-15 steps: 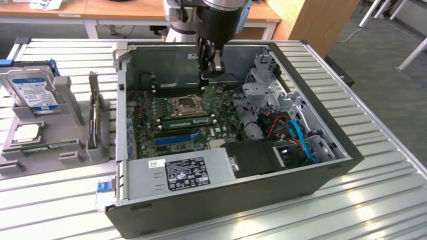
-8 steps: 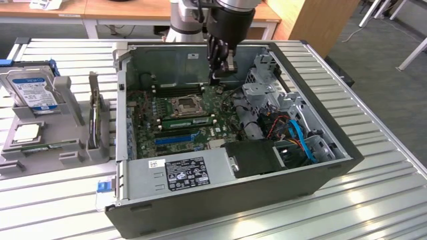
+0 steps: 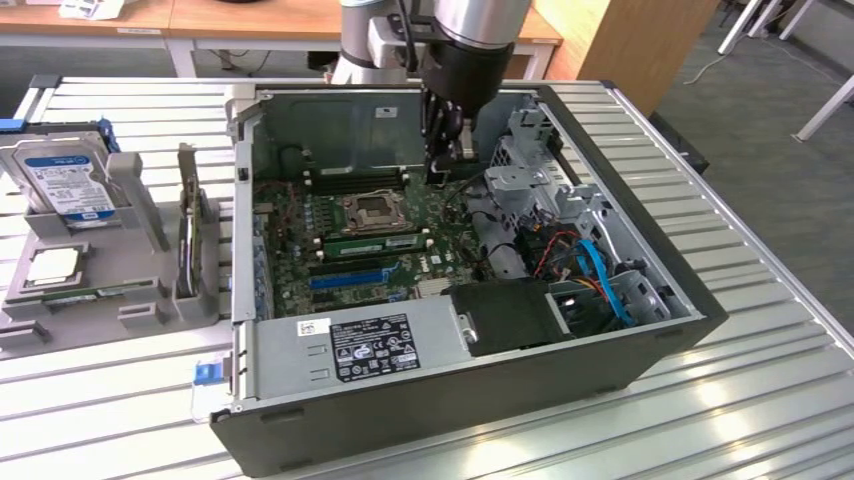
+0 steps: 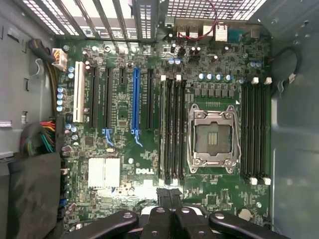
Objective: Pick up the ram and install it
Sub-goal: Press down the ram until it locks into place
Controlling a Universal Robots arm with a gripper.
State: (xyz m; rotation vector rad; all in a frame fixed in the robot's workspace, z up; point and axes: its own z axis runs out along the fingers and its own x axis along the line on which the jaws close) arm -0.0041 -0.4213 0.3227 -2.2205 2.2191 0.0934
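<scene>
Power supply [image 3: 380, 345] in front; ram [image 3: 378, 241] seated mid-board; gripper [image 3: 451, 160] poised over the ram slots' end.

Closest is the case [image 3: 467, 410], laid on its side with the panel off so the motherboard [image 4: 219, 199] faces up to the arm; past the power supply comes a blue slot [image 3: 354, 277], then the ram, a green stick standing on edge in a black slot just beside the processor socket [image 3: 371, 211], which reads as already installed; in line with the ram slots the gripper hangs straight down above the board, touching nothing, its fingertips [image 4: 163, 195] drawn together with nothing between them, a posture that suits pressing more than carrying; at the exterior view's left, outside the case, a tray [image 3: 134, 310] props a hard drive [image 3: 64, 185] upright for easy grasping; a thin green strip in it is too small to identify.
</scene>
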